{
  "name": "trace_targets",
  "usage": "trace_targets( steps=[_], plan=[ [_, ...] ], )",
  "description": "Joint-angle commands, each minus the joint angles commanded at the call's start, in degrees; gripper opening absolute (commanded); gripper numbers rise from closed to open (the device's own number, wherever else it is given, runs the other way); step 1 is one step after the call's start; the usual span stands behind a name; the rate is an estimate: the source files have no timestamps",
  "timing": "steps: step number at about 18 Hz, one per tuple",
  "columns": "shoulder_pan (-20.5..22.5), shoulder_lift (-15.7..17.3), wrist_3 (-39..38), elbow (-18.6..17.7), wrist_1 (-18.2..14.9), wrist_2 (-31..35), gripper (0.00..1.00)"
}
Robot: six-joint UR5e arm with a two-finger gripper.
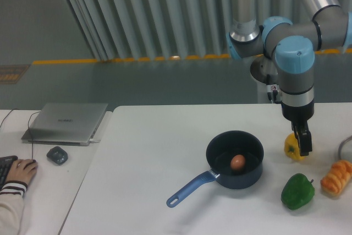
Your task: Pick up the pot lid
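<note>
My gripper (304,146) points down at the right of the table, in front of a yellow object. Its fingers overlap from this side, so their spacing cannot be made out. At the right edge of the view a grey curved rim (341,146) shows, cut off by the frame; it may be part of the pot lid, but I cannot tell. That rim stands apart from the gripper, to its right.
A black pot (235,180) with a blue handle holds a brown egg-like object (237,162). The yellow object (291,148) lies by the gripper, with a green pepper (297,192) and an orange twisted item (336,178) nearer. A laptop (66,123), mouse (57,155) and person's hand (22,170) are left.
</note>
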Motion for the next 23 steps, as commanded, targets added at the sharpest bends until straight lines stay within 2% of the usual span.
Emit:
trace_targets(
  steps=[3, 6, 10, 13, 23],
  plan=[
    [1.1, -0.1, 3.3, -0.3, 0.2, 0.3, 1.00],
    [4.6, 0.2, 8.6, -0.5, 0.0, 0.0, 1.00],
    [10.5, -0.3, 24.9, -0.8, 0.1, 0.1, 1.00],
    [13.1, -0.4, 31.9, -0.9, 0.1, 0.0, 1.00],
    [18.5, -3.7, 33.7, -4.3, 1.2, -0.3, 1.00]
  ],
)
